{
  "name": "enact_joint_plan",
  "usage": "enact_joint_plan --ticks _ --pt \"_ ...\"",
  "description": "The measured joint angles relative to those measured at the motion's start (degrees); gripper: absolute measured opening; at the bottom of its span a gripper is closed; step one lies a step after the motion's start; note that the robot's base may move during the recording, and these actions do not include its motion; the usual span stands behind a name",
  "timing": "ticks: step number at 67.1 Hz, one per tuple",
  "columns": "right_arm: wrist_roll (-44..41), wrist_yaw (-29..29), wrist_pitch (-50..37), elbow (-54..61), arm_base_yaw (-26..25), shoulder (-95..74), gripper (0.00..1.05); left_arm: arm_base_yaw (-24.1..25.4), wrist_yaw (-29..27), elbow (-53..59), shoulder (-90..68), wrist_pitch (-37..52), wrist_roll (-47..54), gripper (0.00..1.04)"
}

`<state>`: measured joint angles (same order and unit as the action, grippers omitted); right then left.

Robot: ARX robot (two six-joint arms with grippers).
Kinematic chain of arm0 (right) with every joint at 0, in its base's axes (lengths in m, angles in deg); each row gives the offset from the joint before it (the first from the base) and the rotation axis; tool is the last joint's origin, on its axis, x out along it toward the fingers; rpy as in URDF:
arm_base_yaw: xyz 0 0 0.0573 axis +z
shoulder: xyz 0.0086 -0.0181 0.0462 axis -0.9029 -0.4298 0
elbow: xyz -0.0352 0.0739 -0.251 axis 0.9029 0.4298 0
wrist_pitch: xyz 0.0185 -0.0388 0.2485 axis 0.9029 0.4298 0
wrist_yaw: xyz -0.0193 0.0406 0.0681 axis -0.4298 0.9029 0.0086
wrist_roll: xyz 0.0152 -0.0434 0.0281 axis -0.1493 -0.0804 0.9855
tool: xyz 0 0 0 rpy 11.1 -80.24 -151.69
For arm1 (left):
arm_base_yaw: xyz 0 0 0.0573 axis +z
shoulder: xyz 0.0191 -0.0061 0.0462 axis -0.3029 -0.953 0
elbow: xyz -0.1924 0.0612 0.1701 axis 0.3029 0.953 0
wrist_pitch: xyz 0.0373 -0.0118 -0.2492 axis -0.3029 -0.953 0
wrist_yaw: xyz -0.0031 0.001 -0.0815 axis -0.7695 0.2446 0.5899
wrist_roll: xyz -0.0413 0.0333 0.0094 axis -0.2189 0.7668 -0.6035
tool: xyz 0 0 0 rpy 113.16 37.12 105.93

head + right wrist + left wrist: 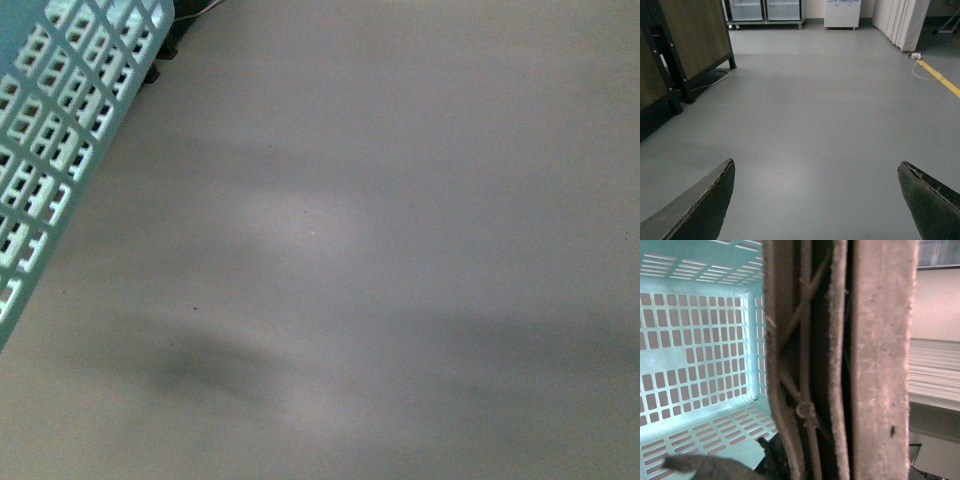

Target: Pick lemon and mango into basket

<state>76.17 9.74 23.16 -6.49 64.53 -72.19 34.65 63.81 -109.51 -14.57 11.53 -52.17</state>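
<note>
The light teal slotted basket (55,120) fills the upper left corner of the front view, above the grey floor. In the left wrist view its inside (695,365) shows empty, and its brown ribbed handles (880,360) fill the middle of the picture. My left gripper is shut on the basket by these handles; its fingers are mostly hidden. My right gripper (815,185) is open and empty above bare floor. The lemon and the mango are out of view.
The right wrist view shows a grey floor (815,100), a dark wooden stand on black legs (685,45) at one side, glass cabinets (765,10) and a white box (842,12) far off, and a yellow floor line (940,80).
</note>
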Motion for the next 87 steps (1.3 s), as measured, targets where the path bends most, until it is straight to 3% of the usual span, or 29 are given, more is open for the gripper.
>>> enact_joint_plan --ticks 87 --pt "0.02 -0.02 0.00 0.00 0.00 0.00 0.96 -0.02 0.35 -0.04 -0.31 1.05 -0.11 0.14"
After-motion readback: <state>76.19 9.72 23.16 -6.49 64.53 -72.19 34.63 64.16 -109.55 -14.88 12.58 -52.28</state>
